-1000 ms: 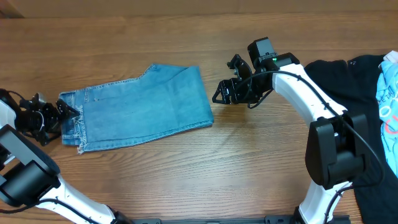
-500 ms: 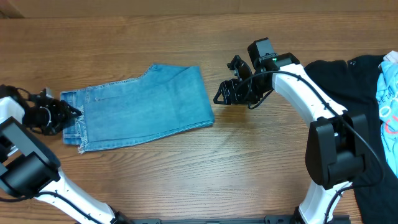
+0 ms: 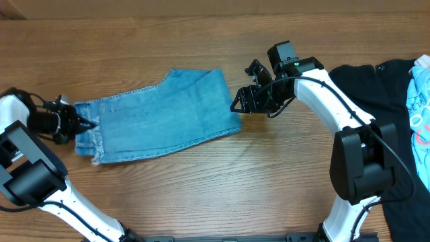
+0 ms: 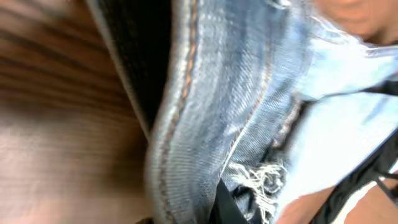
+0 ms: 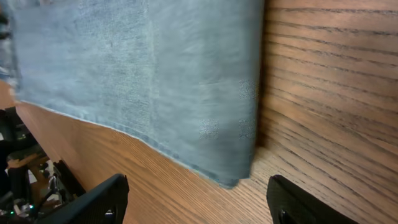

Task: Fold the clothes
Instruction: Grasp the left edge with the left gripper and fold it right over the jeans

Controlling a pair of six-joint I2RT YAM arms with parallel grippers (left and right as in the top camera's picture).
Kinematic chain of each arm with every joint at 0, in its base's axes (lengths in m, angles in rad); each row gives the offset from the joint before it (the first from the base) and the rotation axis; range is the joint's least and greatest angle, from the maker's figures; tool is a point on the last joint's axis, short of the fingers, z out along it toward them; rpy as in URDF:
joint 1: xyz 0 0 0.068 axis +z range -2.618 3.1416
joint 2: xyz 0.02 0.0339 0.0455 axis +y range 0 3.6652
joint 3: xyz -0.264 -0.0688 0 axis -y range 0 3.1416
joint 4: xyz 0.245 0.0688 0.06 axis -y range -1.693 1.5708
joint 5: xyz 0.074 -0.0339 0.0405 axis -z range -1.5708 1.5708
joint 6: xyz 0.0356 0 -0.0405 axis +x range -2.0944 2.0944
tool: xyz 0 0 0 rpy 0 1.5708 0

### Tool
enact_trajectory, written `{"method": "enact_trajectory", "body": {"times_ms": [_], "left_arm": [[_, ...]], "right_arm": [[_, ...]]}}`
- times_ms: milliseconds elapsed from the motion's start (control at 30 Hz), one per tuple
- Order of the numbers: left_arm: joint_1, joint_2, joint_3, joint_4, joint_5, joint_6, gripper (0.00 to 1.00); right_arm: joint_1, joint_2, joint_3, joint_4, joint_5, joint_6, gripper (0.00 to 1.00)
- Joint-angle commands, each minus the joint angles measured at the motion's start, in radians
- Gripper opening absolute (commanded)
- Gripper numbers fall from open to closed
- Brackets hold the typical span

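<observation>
**Left gripper holds the jeans' end, right gripper hangs open at the other**

The left gripper (image 3: 75, 125) is clamped on the 9 o'clock end of the jeans (image 3: 158, 117). In the left wrist view the denim (image 4: 236, 93) fills much of the frame, showing a stitched seam, frayed white threads and a black finger (image 4: 219, 200) pressed against the cloth. From the gripper, the left wrist runs back toward 9 o'clock. The white arm behind it curls round the table's 9 o'clock edge and drops toward 6 o'clock.

The right gripper (image 3: 236, 104) has its fingers spread and holds nothing. It sits just past the jeans' 3 o'clock edge, and the right wrist view shows both tips (image 5: 196, 186) wide apart over the wood, with the folded edge of the denim (image 5: 143, 74) ahead of them. The right forearm runs back toward 3 o'clock, then bends down to its base at 5 o'clock.

The jeans lie flat on the table (image 3: 201, 195), left of centre. A black garment (image 3: 383, 87) and a pale printed garment (image 3: 420, 101) lie at the 3 o'clock edge.
</observation>
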Motion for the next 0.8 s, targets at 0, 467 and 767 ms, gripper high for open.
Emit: {"method": "enact_trajectory", "body": {"times_ms": [0,467,767], "left_arm": [[-0.004,-0.100,0.250,-0.139,-0.045,0.015,0.04],[-0.521,-0.137,0.681,-0.399,-0.517,-0.122,0.04],[-0.771,0.022,0.678,-0.404,-0.756,-0.193,0.39]], "right_arm": [[-0.003,-0.037,0.006,0.000,-0.009,-0.005,0.75],[-0.003,-0.039,0.006,-0.006,-0.009,-0.004,0.73],[-0.003,-0.039,0.006,-0.037,-0.009,-0.005,0.71]]}}
